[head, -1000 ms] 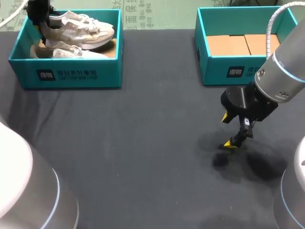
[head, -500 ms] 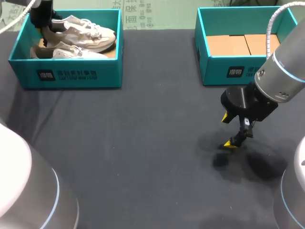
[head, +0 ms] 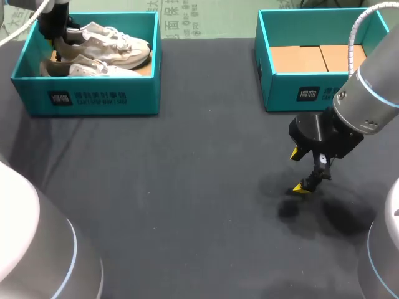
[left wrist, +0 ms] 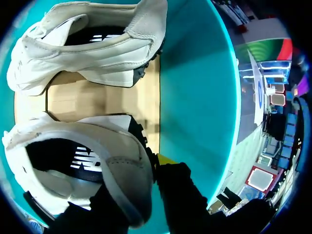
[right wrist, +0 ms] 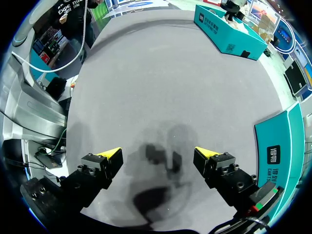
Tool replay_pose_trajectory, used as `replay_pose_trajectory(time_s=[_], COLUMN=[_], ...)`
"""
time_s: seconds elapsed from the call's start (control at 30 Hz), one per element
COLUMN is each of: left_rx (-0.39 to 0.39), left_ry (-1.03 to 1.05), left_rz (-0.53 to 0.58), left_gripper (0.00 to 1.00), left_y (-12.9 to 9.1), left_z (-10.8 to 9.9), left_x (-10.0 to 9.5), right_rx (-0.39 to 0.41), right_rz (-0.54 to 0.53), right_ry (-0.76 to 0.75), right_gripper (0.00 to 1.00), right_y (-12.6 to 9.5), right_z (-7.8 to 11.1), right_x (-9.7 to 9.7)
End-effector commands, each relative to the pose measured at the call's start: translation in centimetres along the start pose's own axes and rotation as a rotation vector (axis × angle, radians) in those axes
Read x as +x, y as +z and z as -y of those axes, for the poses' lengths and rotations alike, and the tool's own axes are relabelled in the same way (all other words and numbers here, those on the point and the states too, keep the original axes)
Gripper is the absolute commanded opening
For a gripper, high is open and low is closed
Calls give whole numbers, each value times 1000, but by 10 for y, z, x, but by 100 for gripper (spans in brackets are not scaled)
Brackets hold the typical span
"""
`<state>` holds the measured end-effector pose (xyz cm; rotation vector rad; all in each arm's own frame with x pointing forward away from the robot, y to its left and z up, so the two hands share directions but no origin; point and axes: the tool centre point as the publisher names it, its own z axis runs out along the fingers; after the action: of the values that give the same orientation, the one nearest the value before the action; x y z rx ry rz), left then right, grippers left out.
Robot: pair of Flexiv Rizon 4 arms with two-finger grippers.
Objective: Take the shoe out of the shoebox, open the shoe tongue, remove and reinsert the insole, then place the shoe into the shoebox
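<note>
L gripper clamped on heel of far shoe inside teal shoebox; 2nd shoe in front of it. R gripper wide open, holding nothing, over table; other box w/ cardboard beside it.

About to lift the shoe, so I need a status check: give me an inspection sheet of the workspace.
Surface: dark table, shadows under right hand.
Job's things: gripped shoe and second shoe inside left shoebox; right shoebox holds only cardboard lining.
Clutter: nothing seen.
Hands: left hand shut on gripped shoe's heel; right hand open above table.
Cables: white cable beside left hand; ribbed hose above right hand.
Surroundings: person and screens beyond table.
</note>
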<state>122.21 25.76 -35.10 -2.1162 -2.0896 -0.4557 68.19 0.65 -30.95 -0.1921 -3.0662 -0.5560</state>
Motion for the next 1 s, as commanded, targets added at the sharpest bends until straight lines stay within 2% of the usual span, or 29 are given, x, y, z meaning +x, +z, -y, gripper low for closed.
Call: replay_pose_trajectory(time_s=[0.03, 0.13, 0.2, 0.33, 0.5, 0.63, 0.77, 0.87, 1.0], left_rx=[5, 11, 11, 10, 2, -17, -35, -50, -54], left_ry=[20, 41, 41, 46, 44, 39, 43, 46, 56], left_rz=[16, 34, 38, 52, 78, 108, 133, 160, 204], left_gripper=[0, 0, 19, 44, 53, 63, 82, 87, 89], left_y=[7, 8, 7, 3, -5, -20, -38, -54, -77], left_z=[-6, -6, -6, -5, -5, -6, -4, -1, 7], left_x=[0, -2, -3, -2, 1, 4, 5, 6, 7], right_rx=[0, 0, 0, 0, 0, 0, 0, 0, 0], right_rz=[3, 3, 3, 3, 3, 3, 3, 3, 3], right_ry=[1, 1, 1, 1, 1, 1, 1, 1, 1], right_gripper=[100, 100, 100, 100, 100, 100, 100, 100, 100], right_y=[1, 1, 1, 1, 1, 1, 1, 1, 1], right_z=[0, 0, 0, 0, 0, 0, 0, 0, 0], right_x=[1, 1, 1, 1, 1, 1, 1, 1, 1])
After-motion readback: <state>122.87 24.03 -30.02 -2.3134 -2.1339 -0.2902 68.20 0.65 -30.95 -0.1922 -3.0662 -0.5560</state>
